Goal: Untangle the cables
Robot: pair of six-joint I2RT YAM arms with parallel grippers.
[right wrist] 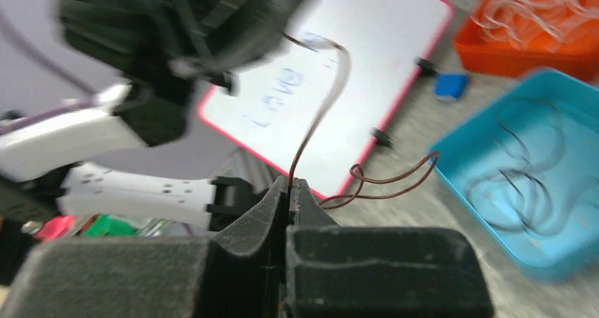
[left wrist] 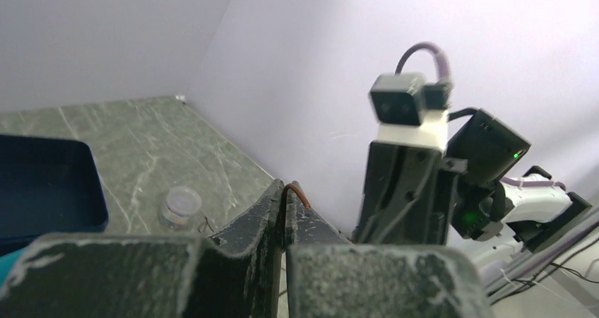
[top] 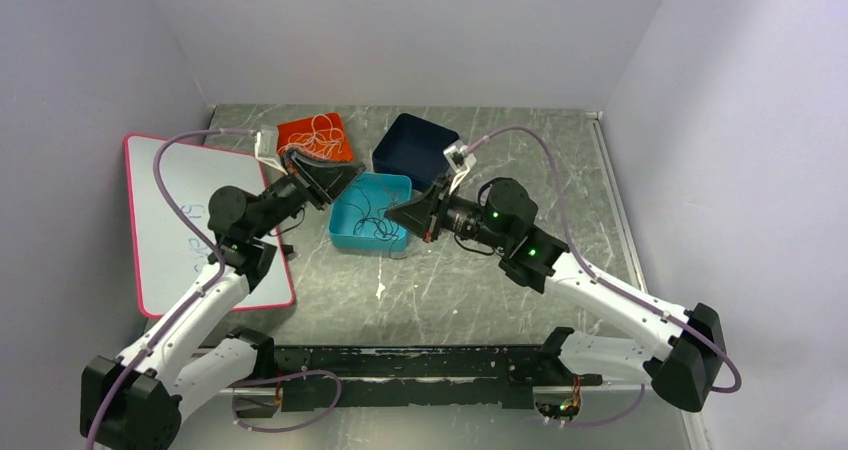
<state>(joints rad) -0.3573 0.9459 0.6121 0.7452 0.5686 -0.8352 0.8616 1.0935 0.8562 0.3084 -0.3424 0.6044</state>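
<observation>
A thin brown cable [right wrist: 321,116] runs between my two grippers above the light blue tray [top: 345,232]. My left gripper [top: 352,173] is shut on one end, whose tip sticks out of the pads in the left wrist view [left wrist: 299,189]. My right gripper [top: 392,213] is shut on the other part of the cable, with a loose loop [right wrist: 381,182] hanging to its right. Several dark cables [right wrist: 519,184] lie in the light blue tray. The orange tray [top: 300,132] holds pale cables [top: 322,133].
A dark blue tray [top: 415,142] stands behind the light blue one. A pink-edged whiteboard [top: 175,220] lies at the left. A small clear jar [left wrist: 179,206] stands on the marble table. Walls close the back and sides.
</observation>
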